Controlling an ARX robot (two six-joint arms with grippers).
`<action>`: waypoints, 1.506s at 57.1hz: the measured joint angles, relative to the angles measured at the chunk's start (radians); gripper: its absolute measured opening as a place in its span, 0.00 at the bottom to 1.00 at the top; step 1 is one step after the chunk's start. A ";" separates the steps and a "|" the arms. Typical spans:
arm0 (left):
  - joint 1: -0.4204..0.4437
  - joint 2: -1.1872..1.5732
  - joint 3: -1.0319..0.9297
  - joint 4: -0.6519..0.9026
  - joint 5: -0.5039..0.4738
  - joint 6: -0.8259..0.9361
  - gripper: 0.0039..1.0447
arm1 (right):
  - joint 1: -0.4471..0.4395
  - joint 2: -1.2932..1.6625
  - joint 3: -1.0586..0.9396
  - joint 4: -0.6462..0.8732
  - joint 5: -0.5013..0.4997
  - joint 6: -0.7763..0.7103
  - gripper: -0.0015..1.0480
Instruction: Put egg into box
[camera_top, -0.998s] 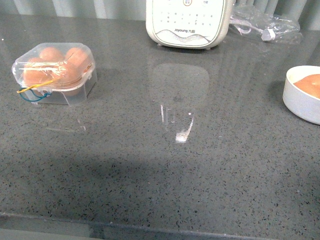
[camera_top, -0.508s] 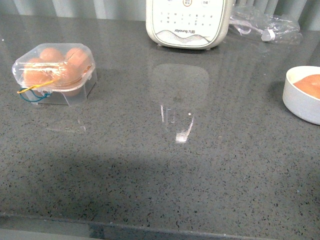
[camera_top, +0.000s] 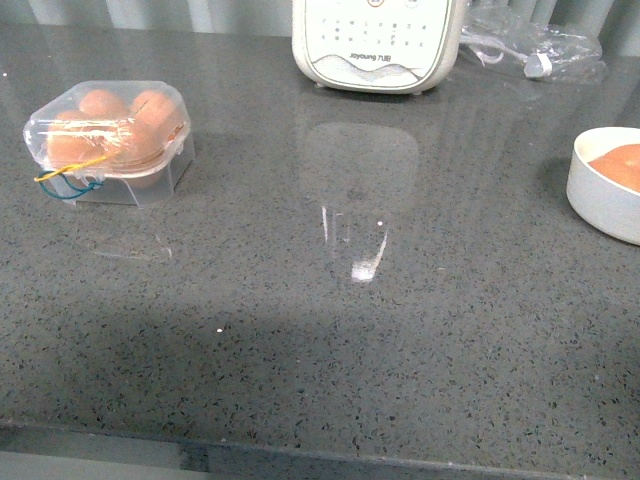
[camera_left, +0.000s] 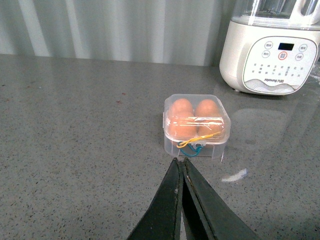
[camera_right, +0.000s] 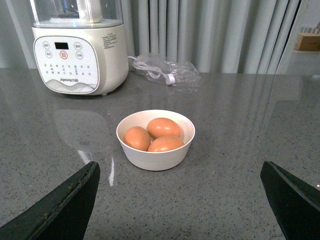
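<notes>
The box (camera_top: 107, 140) is a clear plastic carton standing at the far left of the grey counter, lid down, with several brown eggs inside and a yellow and blue band at its front. In the left wrist view the box (camera_left: 196, 127) lies just beyond my left gripper (camera_left: 181, 161), which is shut on nothing and apart from it. A white bowl (camera_right: 155, 160) holds three brown eggs, one egg (camera_right: 163, 126) at its back. My right gripper (camera_right: 179, 167) is open wide, short of the bowl. Neither arm shows in the front view, where the bowl (camera_top: 600, 205) sits at the right edge.
A white kitchen appliance (camera_top: 378, 45) stands at the back middle of the counter, also seen as the appliance (camera_right: 77, 57) beside the bowl. A clear bag with a cable (camera_top: 530, 45) lies to its right. The counter's front edge (camera_top: 300, 450) runs along the bottom.
The whole front view has shifted slightly, so everything sits a little higher in the picture. Nothing on the counter has moved relative to the rest.
</notes>
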 joint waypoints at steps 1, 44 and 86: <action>0.000 -0.004 0.000 -0.005 0.000 0.000 0.03 | 0.000 0.000 0.000 0.000 0.000 0.000 0.93; 0.000 -0.186 0.000 -0.194 0.000 0.000 0.45 | 0.000 0.000 0.000 0.000 0.000 0.000 0.93; 0.000 -0.186 0.000 -0.194 0.000 0.000 0.94 | 0.000 0.000 0.000 0.000 0.000 0.000 0.93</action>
